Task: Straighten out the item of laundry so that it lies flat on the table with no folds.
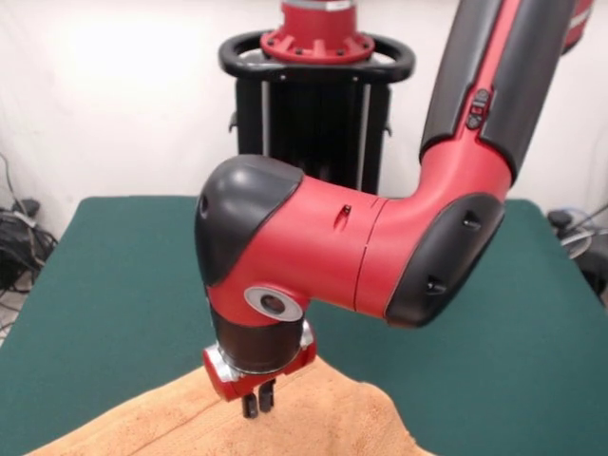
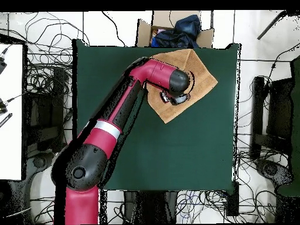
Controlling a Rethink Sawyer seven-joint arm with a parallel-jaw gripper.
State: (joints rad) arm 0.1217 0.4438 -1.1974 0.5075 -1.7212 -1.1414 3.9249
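Note:
The peach-tan towel lies at the table's near edge in the front view, cut off by the picture's bottom, with a rounded raised edge on its right side. In the overhead view the towel lies turned diagonally near the table's top edge, partly under the arm's wrist. My gripper points straight down, fingers close together, with its tips just over the towel's back part; nothing shows between them. In the overhead view the gripper is mostly hidden under the wrist. The dark green table stretches wide around the towel.
The robot's black pedestal stands at the table's far side. A cardboard box with dark blue cloth sits just beyond the table's top edge in the overhead view. Cables lie on the floor all round.

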